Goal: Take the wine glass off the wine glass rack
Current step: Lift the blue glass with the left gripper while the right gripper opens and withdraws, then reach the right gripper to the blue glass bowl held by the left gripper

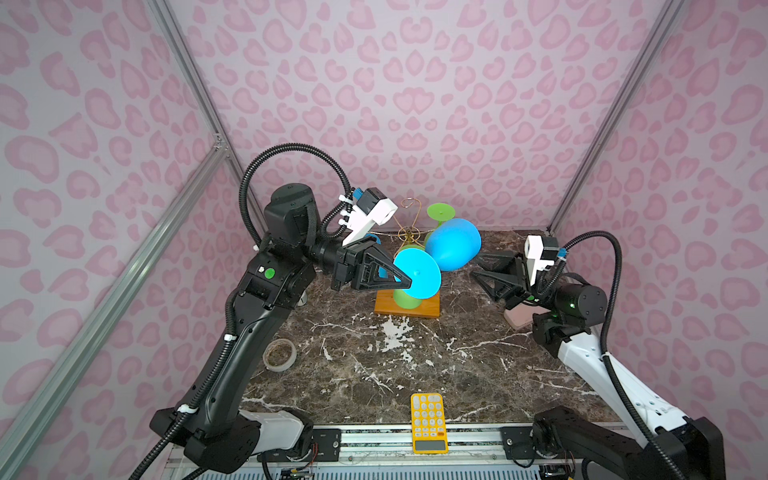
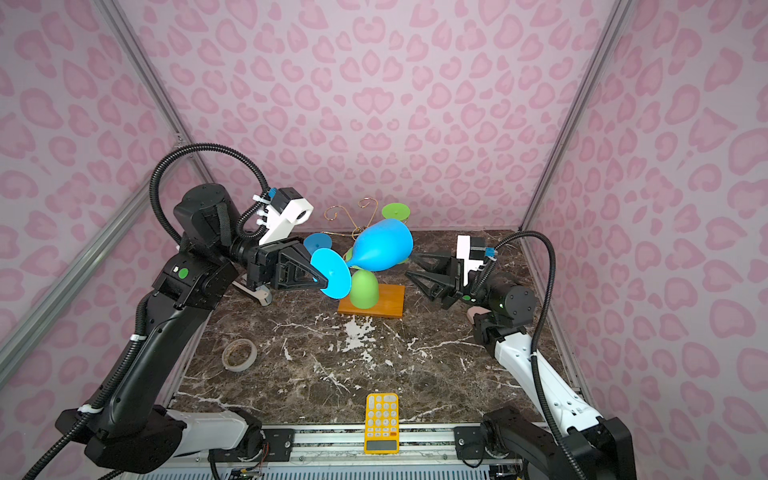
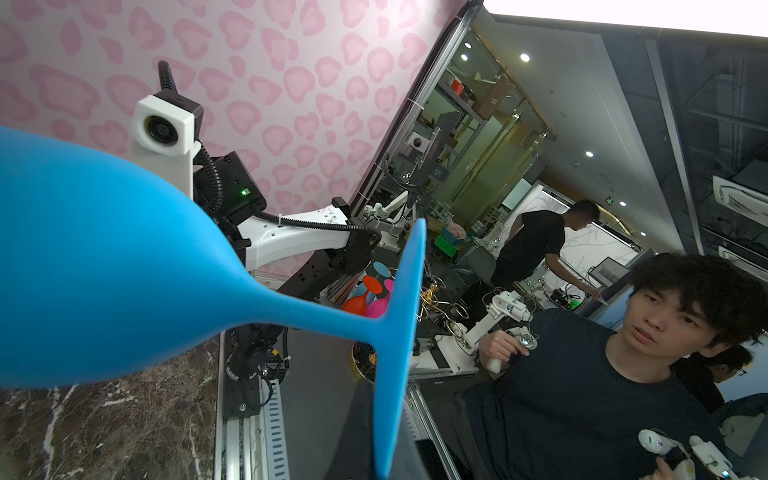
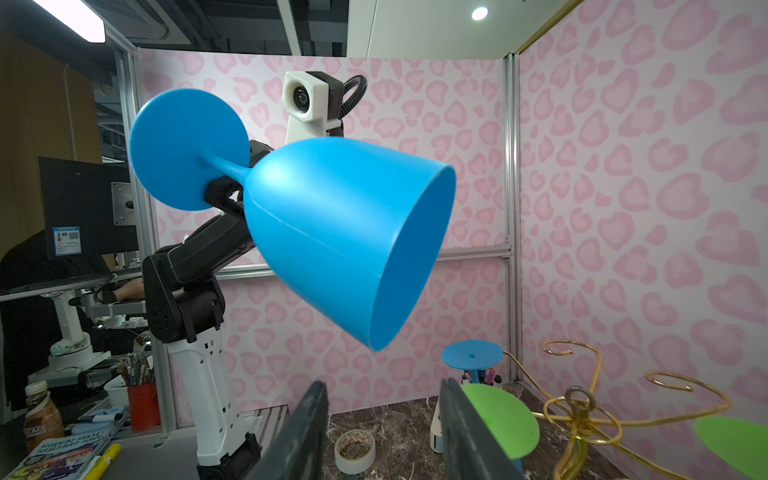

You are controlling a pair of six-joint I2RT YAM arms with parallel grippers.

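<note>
Two robot arms meet over a dark marbled desk [image 1: 374, 365]. In both top views the left pincer [image 1: 406, 283] is shut tight on the round foot of a matte blue plastic wine glass [image 1: 453, 246]. It holds the glass in the air almost on its side, with the foot toward the left arm and the open mouth toward the right arm. The glass hangs above a thin gold wire wine glass rack [image 1: 409, 232] with an orange-brown wooden base. An upside-down green glass [image 1: 404, 300] shows over that base, beneath the blue foot. The right pincer [image 1: 478, 266] sits just beyond the mouth of the blue bowl, its jaws partly spread and gripping nothing.

From the left wrist, the wine glass [image 3: 124, 270] fills the near view side-on. Its broad bowl narrows to a thin stem, and the foot is seen edge-on. One dark finger [image 3: 353, 436] lies against that foot.

From the right wrist, the two dark fingers of the right pincer [image 4: 382, 424] stand apart with empty space between them. The wine glass [image 4: 340, 232] floats beyond them, untouched, with its mouth turned toward this camera. The left pincer [image 4: 222, 193] clamps the foot behind the bowl. The curled gold arms of the rack [image 4: 577, 409] stand clear of the blue glass.
</note>
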